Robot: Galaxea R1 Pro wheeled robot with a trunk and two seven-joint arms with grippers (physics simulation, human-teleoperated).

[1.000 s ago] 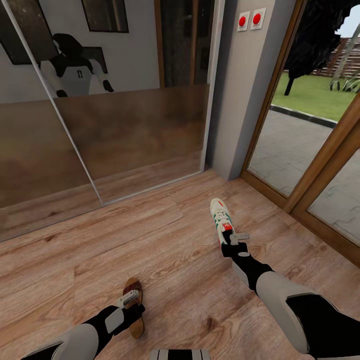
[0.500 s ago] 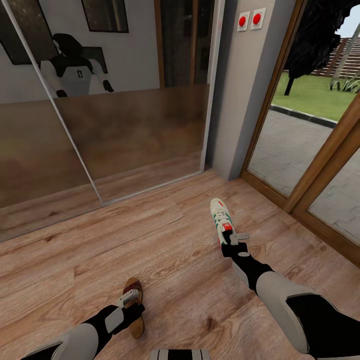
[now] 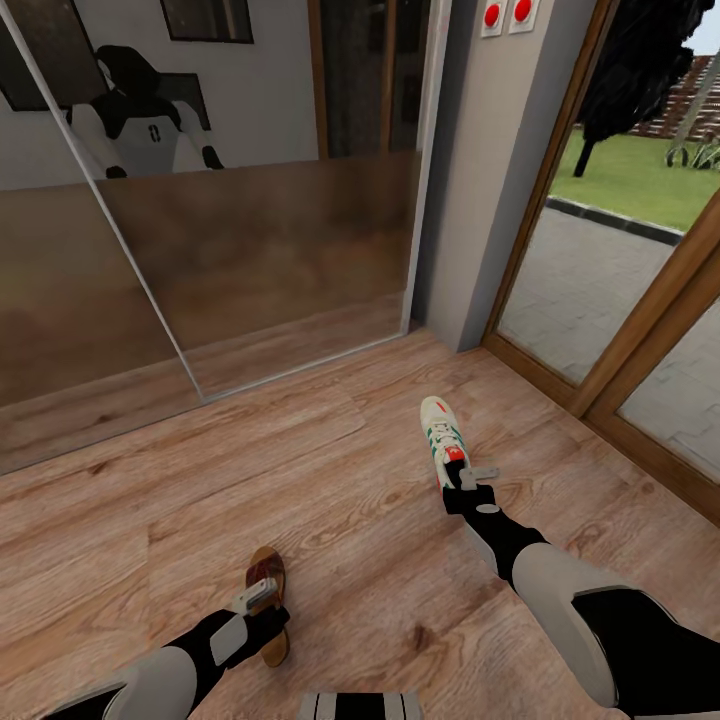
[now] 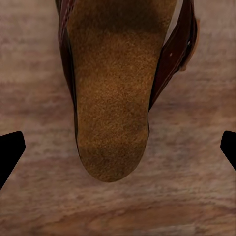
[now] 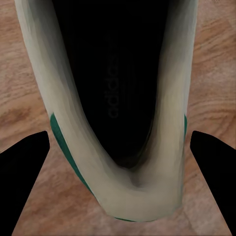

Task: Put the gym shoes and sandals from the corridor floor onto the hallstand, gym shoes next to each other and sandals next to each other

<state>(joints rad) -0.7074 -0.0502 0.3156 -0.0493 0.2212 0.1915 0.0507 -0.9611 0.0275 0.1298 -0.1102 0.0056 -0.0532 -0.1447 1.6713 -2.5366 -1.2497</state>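
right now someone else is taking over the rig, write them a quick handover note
Left hand: open, fingers straddling the heel end of a brown sandal that lies flat on the wood floor; not gripped yet.
Right hand: closed on the heel of a white sneaker, looking into its opening; held, lifted off the floor.
Position: facing a mirrored sliding door, glass doors to the garden on the right.
Done: nothing placed, judging by the sandal lying on the floor and the sneaker still in the right hand.
Left: close the left hand, lift, find the shoe rack, then fetch the second sneaker and second sandal and set each pair side by side.
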